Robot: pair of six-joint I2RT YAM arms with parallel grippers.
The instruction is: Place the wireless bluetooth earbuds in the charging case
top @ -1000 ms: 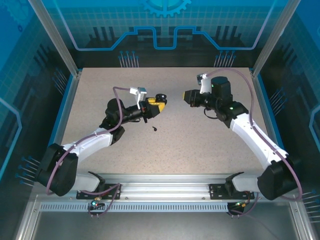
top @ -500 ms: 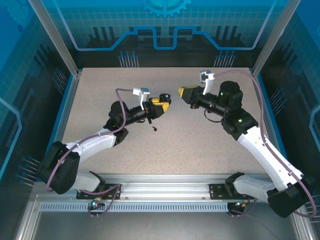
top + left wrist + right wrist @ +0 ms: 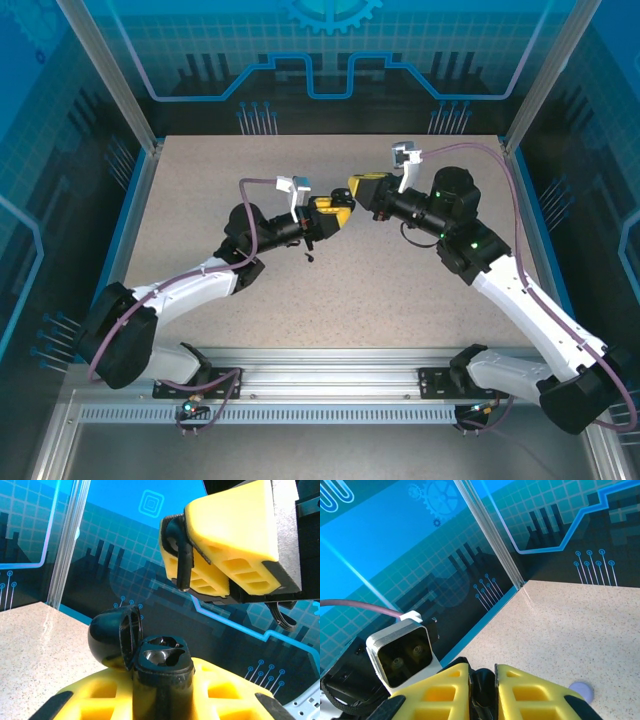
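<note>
**Left end effector** point(image 3: 337, 212): raised over the desk point(image 3: 400, 300) and clamped on the base of an open black charging case point(image 3: 162, 662). The hinged lid point(image 3: 114, 636) is tipped to the left and the sockets face upward.

**Right end effector** point(image 3: 357, 186): nearly tip to tip with the left, its fingers pinched on a black earbud point(image 3: 180, 555). The earbud hangs just above the case and is not touching it.

**Desk:** a second black earbud point(image 3: 310, 258) lies on it near the left end effector. A small pale lavender object point(image 3: 582, 690), too blurred to identify, also rests there.
</note>
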